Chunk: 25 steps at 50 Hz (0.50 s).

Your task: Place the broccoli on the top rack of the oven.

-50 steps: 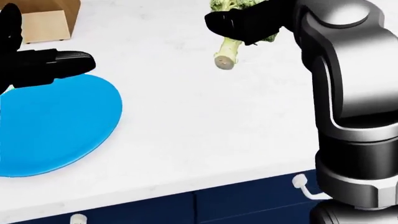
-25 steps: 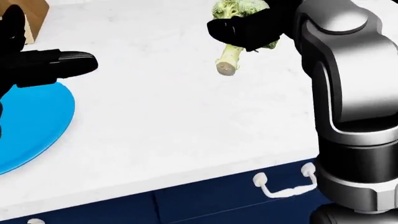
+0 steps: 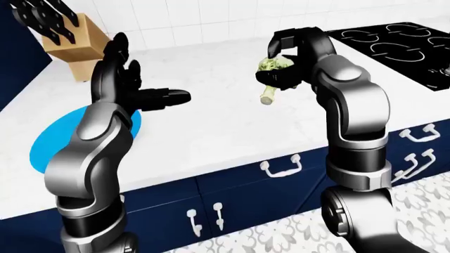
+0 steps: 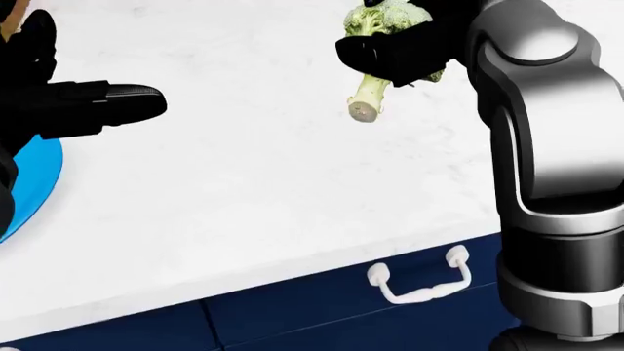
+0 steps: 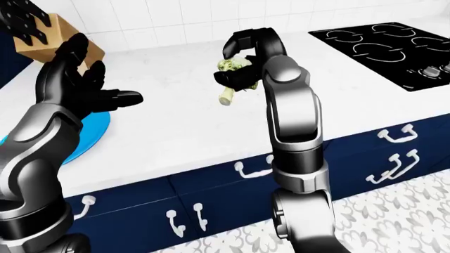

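One head of broccoli [image 4: 378, 44] sits clamped in the right hand [image 4: 395, 51], held clear above the white counter [image 4: 263, 183], stalk pointing down toward the view's bottom. Over the last second the whole head view has slid: the blue plate [image 4: 29, 183] has drifted almost off the left edge and a drawer handle [image 4: 419, 285] has come in along the bottom, while the broccoli kept its place in the grip. That reads as the robot shifting rightward, probably toward the stove [image 3: 394, 45]. No oven rack shows yet. The left hand [image 3: 133, 89] hangs over the counter with fingers spread, holding nothing.
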Available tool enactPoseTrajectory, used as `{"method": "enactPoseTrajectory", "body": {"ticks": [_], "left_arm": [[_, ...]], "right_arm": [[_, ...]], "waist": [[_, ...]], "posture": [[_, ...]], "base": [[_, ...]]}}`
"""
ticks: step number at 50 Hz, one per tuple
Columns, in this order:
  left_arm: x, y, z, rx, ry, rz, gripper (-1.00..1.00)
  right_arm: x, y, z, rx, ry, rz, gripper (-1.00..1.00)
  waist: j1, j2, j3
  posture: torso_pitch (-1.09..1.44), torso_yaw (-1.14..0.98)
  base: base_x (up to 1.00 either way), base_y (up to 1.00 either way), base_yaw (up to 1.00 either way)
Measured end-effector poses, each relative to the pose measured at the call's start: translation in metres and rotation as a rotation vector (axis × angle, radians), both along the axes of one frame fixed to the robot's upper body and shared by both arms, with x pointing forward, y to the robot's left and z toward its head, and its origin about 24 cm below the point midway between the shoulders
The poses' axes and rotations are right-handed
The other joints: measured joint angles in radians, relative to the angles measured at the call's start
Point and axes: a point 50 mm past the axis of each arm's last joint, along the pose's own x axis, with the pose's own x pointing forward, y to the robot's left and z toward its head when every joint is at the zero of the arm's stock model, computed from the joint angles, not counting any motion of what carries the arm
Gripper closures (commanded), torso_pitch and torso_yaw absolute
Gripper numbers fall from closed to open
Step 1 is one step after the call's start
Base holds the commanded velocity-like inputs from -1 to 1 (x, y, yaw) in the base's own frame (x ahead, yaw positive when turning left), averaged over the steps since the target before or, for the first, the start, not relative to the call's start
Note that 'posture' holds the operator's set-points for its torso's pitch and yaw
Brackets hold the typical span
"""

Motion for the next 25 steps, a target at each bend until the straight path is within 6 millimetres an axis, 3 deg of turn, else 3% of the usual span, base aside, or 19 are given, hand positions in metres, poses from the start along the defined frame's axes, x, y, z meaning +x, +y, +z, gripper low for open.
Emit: {"method": "enactPoseTrajectory", "body": {"ticks": [4,10,15,18,20,22,25], "left_arm": [[0.001,-0.005,-0.003,0.003,0.022,-0.027,-1.0],[-0.002,0.003,0.006,0.0,-0.025,0.019,-1.0],[-0.001,0.006,0.001,-0.001,-0.009,0.029,-1.0],[0.0,0.008,-0.004,-0.004,0.021,0.039,-1.0],[0.0,0.007,-0.002,-0.002,0.019,0.036,-1.0],[-0.001,0.005,0.002,0.001,-0.004,0.026,-1.0],[0.0,-0.004,0.0,0.001,-0.004,-0.017,-1.0]], "right_arm": [[0.0,-0.007,-0.003,0.001,0.014,-0.033,1.0],[-0.002,0.003,0.003,-0.009,-0.01,0.014,1.0],[-0.001,0.007,0.002,-0.014,-0.013,0.031,1.0],[0.0,0.009,-0.002,-0.019,0.008,0.041,1.0],[0.001,0.008,-0.003,-0.019,0.019,0.036,1.0],[0.0,0.006,0.0,-0.018,0.013,0.026,1.0],[0.001,-0.003,-0.001,-0.012,0.006,-0.013,1.0]], "waist": [[0.008,-0.002,-0.001],[0.034,-0.003,-0.009],[0.057,-0.014,-0.004],[0.056,-0.007,-0.003],[0.046,-0.024,-0.002],[0.036,-0.058,-0.002],[0.002,-0.064,-0.008]], "posture": [[0.0,0.0],[0.0,0.0],[0.0,0.0],[0.0,0.0],[0.0,0.0],[0.0,0.0],[0.0,0.0]], "base": [[0.0,0.0,1.0],[-0.02,0.0,1.0],[-0.12,0.0,1.0],[-0.18,0.0,1.0],[-0.21,0.0,1.0],[-0.22,0.0,1.0],[-0.23,0.0,1.0]]}}
